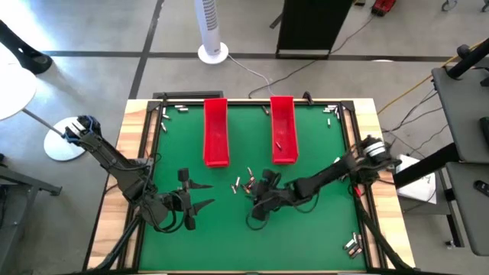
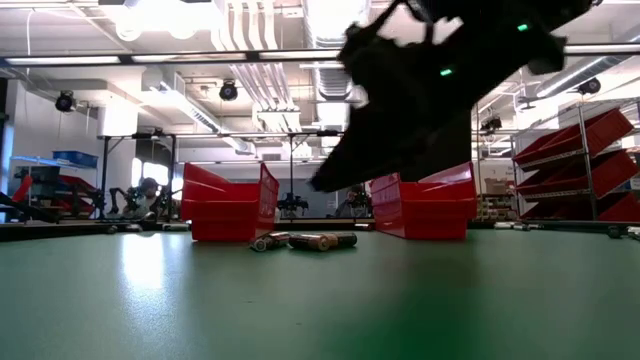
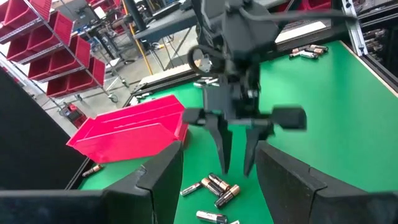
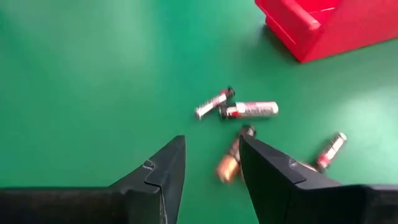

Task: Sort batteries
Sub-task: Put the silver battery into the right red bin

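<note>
A small cluster of batteries (image 1: 244, 183) lies loose on the green mat in front of two red trays (image 1: 216, 131) (image 1: 283, 128). In the right wrist view they show as several silvery and coppery cylinders (image 4: 249, 110). My right gripper (image 4: 211, 149) hovers open just above this cluster, fingers slanting down to the left, and touches nothing. The left wrist view shows it (image 3: 236, 165) over the batteries (image 3: 217, 186). My left gripper (image 1: 206, 195) is open above the mat, left of the cluster, facing it. In the low view the batteries (image 2: 305, 241) lie flat on their sides.
More batteries lie at the mat's far left corner (image 1: 172, 109), far right corner (image 1: 330, 111) and near right corner (image 1: 351, 244). A small silvery battery (image 1: 279, 145) lies in the right tray. A raised black frame (image 1: 355, 145) borders the mat. Bare mat (image 1: 229, 237) stretches toward the near edge.
</note>
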You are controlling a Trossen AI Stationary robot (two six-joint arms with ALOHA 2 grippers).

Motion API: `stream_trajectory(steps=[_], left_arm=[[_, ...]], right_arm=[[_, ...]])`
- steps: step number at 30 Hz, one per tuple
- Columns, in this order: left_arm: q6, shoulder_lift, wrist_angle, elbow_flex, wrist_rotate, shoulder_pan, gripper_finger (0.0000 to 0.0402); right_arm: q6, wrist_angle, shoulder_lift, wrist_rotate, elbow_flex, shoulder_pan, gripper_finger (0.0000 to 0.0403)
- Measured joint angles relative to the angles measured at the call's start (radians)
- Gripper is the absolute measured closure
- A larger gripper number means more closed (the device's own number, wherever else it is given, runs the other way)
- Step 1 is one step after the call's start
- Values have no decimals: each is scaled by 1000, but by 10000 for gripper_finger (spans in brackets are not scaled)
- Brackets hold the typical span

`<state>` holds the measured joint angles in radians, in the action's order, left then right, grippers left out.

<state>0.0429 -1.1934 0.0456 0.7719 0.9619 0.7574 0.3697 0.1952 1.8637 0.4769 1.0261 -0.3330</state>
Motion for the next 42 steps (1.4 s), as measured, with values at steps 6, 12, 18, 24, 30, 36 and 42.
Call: stream_trajectory(steps=[6,12,18,24,30,36,42], left_arm=[[0,0,2,0,0,0,222],[1,0,8,0,-1,0,222],[3,0,16,0,-1,0,222],[3,0,16,0,-1,0,222],[3,0,15,0,-1,0,222],[3,0,13,0,-1,0,222],[3,0,15,0,-1,0,222]], right_arm=[[6,-154,161,86,249,-3,232],[118,-331,265,148,420,-4,219],[283,-338,326,243,472,-19,236],[378,-341,343,329,471,-41,251],[376,-296,382,339,472,-47,259],[373,-292,399,411,472,-47,247],[370,-286,398,392,473,-39,241]])
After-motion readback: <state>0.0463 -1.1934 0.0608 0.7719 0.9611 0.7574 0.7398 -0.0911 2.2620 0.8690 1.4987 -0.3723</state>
